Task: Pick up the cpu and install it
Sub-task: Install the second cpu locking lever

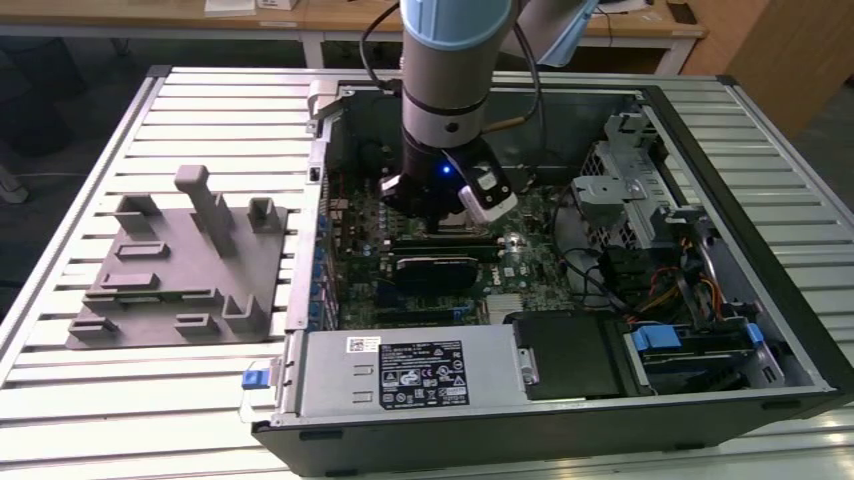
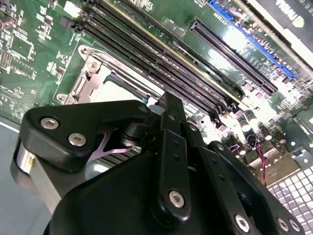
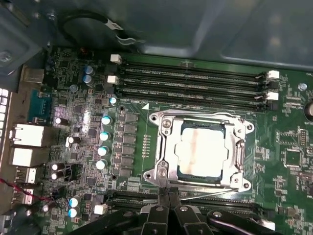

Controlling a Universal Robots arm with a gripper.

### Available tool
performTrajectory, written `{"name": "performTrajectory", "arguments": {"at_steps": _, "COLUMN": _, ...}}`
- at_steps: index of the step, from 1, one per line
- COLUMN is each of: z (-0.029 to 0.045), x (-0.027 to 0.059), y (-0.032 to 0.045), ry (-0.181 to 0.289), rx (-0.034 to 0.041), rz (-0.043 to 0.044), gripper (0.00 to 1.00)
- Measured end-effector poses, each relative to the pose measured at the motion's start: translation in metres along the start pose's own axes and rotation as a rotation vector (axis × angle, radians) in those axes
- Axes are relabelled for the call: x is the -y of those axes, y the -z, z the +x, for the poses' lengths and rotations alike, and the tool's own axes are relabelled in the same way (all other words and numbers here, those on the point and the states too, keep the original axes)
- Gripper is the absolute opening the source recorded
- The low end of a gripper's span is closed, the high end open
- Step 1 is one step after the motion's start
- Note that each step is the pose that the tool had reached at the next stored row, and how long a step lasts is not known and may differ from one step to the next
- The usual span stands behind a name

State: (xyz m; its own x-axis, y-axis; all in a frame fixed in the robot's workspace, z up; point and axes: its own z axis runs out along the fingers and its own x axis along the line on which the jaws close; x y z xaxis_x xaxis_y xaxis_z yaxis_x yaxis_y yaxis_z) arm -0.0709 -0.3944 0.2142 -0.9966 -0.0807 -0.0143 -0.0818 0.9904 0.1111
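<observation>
Bench [image 1: 80, 130]: pale ribbed metal in long parallel slats, carrying everything else.
Computer case [image 1: 400, 430]: open dark sheet-metal box, lying side-up on the bench, with drive bays and cable bundles toward the exterior view's right.
Arm [image 1: 454, 60]: smooth grey cylinder with pale blue caps, reaching straight down into the case.
Fixture [image 1: 174, 270]: matt grey plastic plate with upright posts and low blocks, on the bench beside the case, toward the exterior view's left.
Motherboard [image 3: 288, 161]: flat green board, densely set with small parts and round capacitors.
Memory slots [image 3: 195, 81]: four long black ribbed channels with white end clips, running beside the socket.
Socket frame [image 3: 164, 147]: bright stamped steel, square, screwed at its corners, closed round the chip on all sides.
Hand [image 3: 169, 198]: black jointed links with silver screw heads; fingers pressed together on nothing, hanging above the board just beside the socket.
Cpu [image 3: 200, 147]: flat square with a pale silvery top and thin dark rim, lying level in the socket, inside the frame.
Step, as judged: placement apparently done, chip seated and free of the hand.
Call of any further move, as judged: a clean vertical path, clear of frame and slots, no brushing of the chip's top.
</observation>
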Motion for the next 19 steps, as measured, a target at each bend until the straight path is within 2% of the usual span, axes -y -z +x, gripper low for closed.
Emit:
{"name": "performTrajectory", "arguments": {"at_steps": 4, "z": 0.0034, "x": 0.0032, "y": -0.0023, "ry": 0.003, "rx": 0.0023, "rz": -0.0196, "gripper": 0.11}}
{"name": "performTrajectory", "arguments": {"at_steps": 9, "z": 0.0085, "x": 0.0093, "y": -0.0031, "ry": 0.005, "rx": 0.0052, "rz": -0.0383, "gripper": 0.11}}
{"name": "performTrajectory", "arguments": {"at_steps": 15, "z": 0.0123, "x": 0.0125, "y": -0.0053, "ry": 0.009, "rx": 0.0107, "rz": -0.0835, "gripper": 0.11}}
{"name": "performTrajectory", "arguments": {"at_steps": 17, "z": 0.0131, "x": 0.0144, "y": -0.0055, "ry": 0.009, "rx": 0.0113, "rz": -0.0888, "gripper": 0.11}}
{"name": "performTrajectory", "arguments": {"at_steps": 19, "z": 0.0134, "x": 0.0163, "y": -0.0055, "ry": 0.009, "rx": 0.0111, "rz": -0.0891, "gripper": 0.11}}
